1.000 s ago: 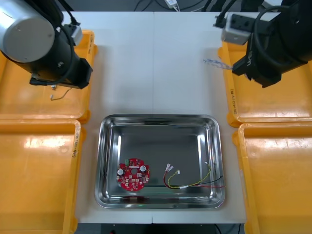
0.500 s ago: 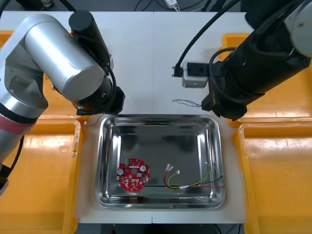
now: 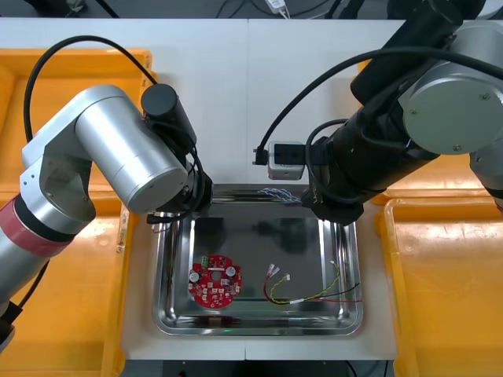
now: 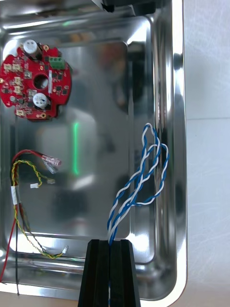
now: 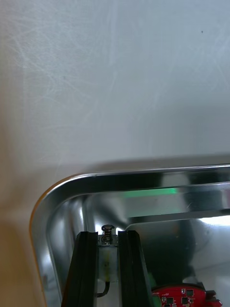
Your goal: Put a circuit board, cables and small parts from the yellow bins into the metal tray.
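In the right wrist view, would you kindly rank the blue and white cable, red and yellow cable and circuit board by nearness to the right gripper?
From the right gripper:
1. blue and white cable, held in its grip.
2. red and yellow cable, in the metal tray.
3. circuit board, at the tray's far corner.

A light table (image 3: 236,94) carries everything, with a thin seam (image 3: 248,78) running from its far edge toward the middle, and just past that far edge dark cords (image 3: 226,9) and a small white object (image 3: 277,5) lie on a dark floor (image 3: 181,6).
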Motion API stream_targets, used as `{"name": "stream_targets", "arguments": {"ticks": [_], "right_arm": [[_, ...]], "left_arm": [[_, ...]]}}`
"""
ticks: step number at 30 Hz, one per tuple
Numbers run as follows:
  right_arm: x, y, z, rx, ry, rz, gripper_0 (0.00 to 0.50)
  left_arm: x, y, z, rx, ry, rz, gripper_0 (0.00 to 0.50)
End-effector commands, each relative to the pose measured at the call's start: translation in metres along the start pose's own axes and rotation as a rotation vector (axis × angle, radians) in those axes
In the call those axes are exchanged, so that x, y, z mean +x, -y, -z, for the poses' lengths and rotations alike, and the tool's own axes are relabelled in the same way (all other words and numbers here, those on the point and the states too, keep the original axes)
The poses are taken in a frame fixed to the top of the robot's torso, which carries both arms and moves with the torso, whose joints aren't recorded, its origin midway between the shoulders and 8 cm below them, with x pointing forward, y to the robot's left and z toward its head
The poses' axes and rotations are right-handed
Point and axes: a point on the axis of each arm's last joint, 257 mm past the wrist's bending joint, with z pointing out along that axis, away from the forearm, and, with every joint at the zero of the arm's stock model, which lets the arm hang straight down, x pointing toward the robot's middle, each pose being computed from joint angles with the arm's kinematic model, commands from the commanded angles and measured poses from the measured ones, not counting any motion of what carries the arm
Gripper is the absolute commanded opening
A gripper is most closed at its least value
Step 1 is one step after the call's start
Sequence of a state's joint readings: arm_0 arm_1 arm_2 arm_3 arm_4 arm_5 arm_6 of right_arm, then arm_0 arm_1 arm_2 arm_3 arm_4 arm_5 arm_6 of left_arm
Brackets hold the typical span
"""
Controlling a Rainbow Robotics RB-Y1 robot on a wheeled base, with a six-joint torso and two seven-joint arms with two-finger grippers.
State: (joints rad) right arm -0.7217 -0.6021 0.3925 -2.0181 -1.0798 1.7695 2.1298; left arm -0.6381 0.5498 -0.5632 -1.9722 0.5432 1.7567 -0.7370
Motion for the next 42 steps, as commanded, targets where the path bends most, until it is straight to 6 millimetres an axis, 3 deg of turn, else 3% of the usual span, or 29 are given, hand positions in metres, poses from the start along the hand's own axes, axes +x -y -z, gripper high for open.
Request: {"name": "stream_targets", "arguments": {"ticks": [1, 10, 21, 22, 23, 25, 42], "right_arm": [[0.004, -0.004, -0.013, 0.039, -0.024, 0.056, 0.0], [0.017, -0.002, -0.037, 0.09, -0.092, 0.089, 0.0], [0.03, -0.002, -0.057, 0.106, -0.154, 0.12, 0.0], [0.03, -0.001, -0.06, 0.107, -0.154, 0.124, 0.0], [0.031, 0.0, -0.063, 0.112, -0.155, 0.127, 0.0], [0.03, 0.001, -0.067, 0.12, -0.151, 0.129, 0.0], [0.041, 0.009, -0.086, 0.154, -0.144, 0.114, 0.0]], "left_arm": [[0.011, 0.027, -0.003, 0.063, 0.016, 0.022, 0.0], [0.025, 0.036, -0.022, 0.084, 0.037, 0.038, 0.0], [0.031, 0.043, -0.024, 0.098, 0.03, 0.06, 0.002], [0.031, 0.043, -0.024, 0.097, 0.03, 0.062, 0.075], [0.032, 0.043, -0.024, 0.098, 0.029, 0.064, 0.391], [0.031, 0.043, -0.025, 0.095, 0.034, 0.065, 0.5], [0.024, 0.049, -0.015, 0.118, 0.075, 0.084, 0.5]]}}
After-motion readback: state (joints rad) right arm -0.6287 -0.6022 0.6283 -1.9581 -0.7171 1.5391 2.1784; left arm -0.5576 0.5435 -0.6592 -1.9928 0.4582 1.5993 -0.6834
